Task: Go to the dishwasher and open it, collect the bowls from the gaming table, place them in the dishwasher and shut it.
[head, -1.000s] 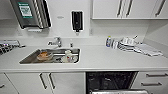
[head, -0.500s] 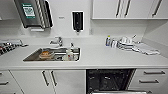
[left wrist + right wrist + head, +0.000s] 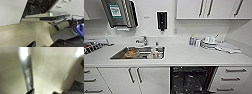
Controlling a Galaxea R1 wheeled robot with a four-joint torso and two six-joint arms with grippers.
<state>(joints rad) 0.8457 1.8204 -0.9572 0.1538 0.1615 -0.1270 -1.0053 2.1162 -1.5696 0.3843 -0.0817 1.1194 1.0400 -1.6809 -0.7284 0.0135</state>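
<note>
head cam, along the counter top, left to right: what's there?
Dark rack of items at the counter's left end → sink with the tap behind it → small bottle → pile of white dishes → flat white items near the right wall.

White counter bearing stacked dishes
</note>
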